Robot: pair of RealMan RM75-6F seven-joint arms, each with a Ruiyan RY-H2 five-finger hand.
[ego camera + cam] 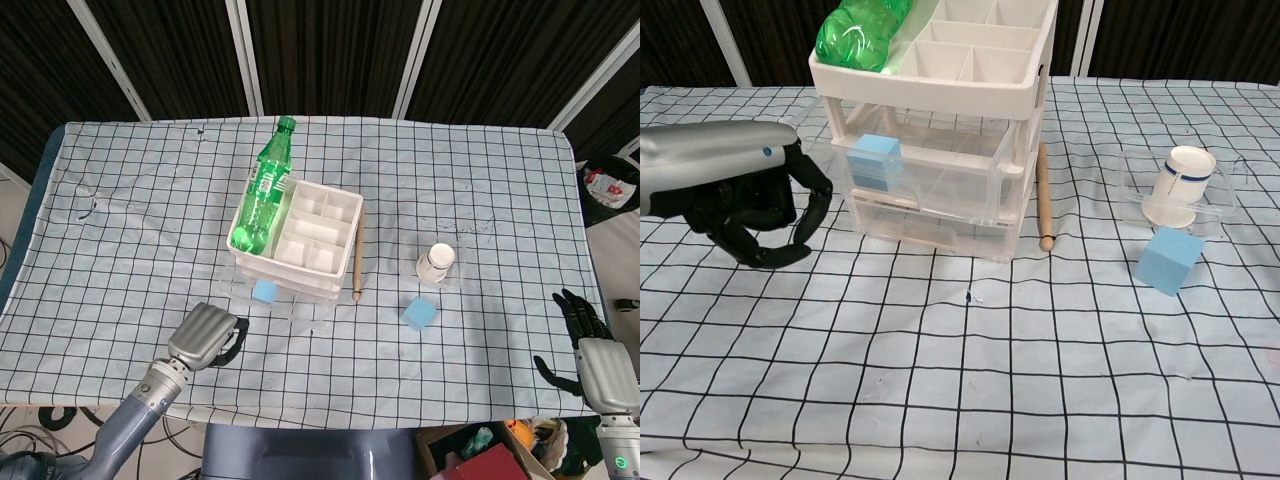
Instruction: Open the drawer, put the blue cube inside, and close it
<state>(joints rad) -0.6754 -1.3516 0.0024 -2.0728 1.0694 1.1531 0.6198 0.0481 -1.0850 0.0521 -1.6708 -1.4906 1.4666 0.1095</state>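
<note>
The white drawer unit (300, 262) (940, 205) stands mid-table with its upper clear drawer (262, 297) (930, 165) pulled out toward me. One blue cube (265, 290) (876, 160) lies inside that drawer at its left end. A second blue cube (420, 313) (1170, 258) sits on the cloth to the right. My left hand (205, 335) (752, 205) hovers left of and in front of the drawer, fingers curled in, holding nothing. At the table's right front edge my right hand (590, 350) rests with fingers spread, empty.
A green bottle (265, 190) (862, 30) lies in the unit's top tray. A wooden stick (356, 250) (1044, 195) lies along the unit's right side. A paper cup (435, 262) (1180, 185) stands in a clear dish behind the second cube.
</note>
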